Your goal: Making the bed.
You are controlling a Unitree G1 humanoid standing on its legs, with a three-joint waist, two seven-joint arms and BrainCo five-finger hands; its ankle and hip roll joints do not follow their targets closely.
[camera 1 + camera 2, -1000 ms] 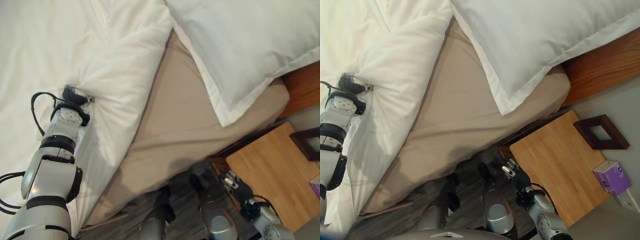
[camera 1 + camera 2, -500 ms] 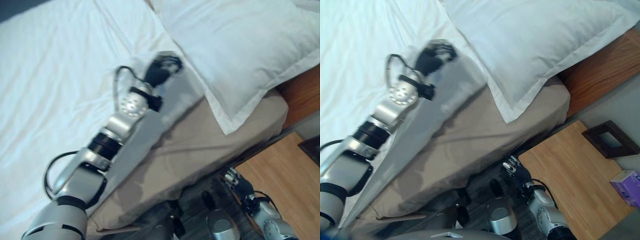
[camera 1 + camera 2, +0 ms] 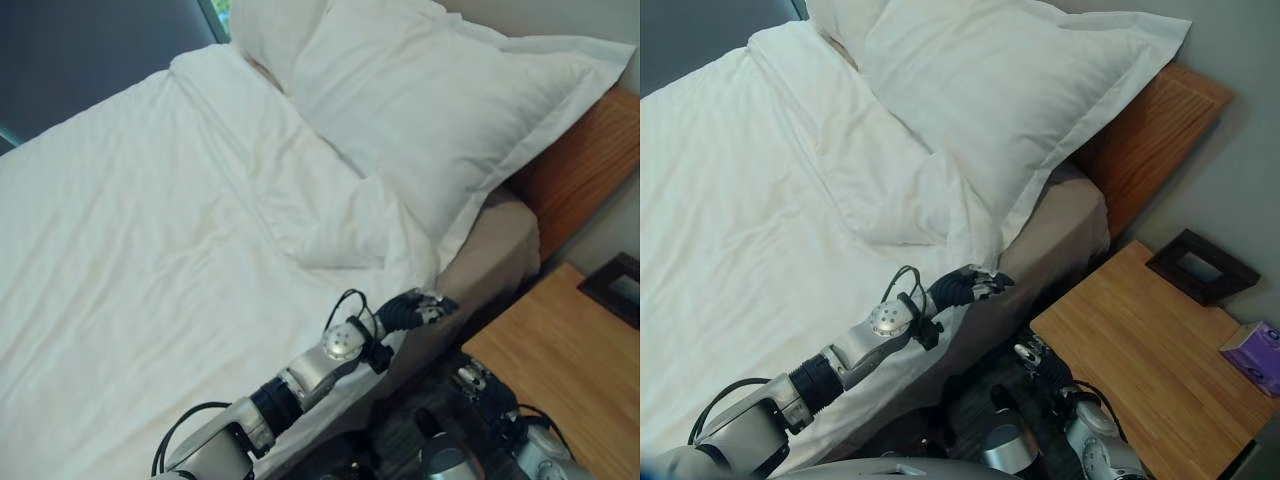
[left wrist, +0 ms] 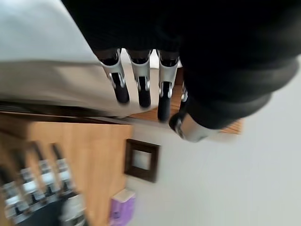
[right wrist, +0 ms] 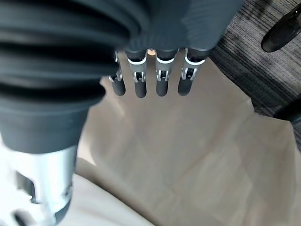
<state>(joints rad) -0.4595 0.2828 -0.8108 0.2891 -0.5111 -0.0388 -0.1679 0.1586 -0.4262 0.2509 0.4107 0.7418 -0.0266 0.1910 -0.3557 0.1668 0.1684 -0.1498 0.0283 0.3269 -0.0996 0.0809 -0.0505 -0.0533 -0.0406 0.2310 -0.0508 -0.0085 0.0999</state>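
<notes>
Nearby, wooden nightstand [image 3: 1140,340] beside bed [image 3: 740,230].

The bed [image 3: 500,235] before me wears a beige fitted sheet, bare at its near corner. A white duvet [image 3: 150,260] covers most of it, and a large white pillow [image 3: 420,110] lies against the wooden headboard [image 3: 1150,130].

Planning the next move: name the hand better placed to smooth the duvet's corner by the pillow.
Left. The left hand, fingers partly curled, is at the duvet corner below the pillow; the right hand hangs low beside the nightstand.
</notes>
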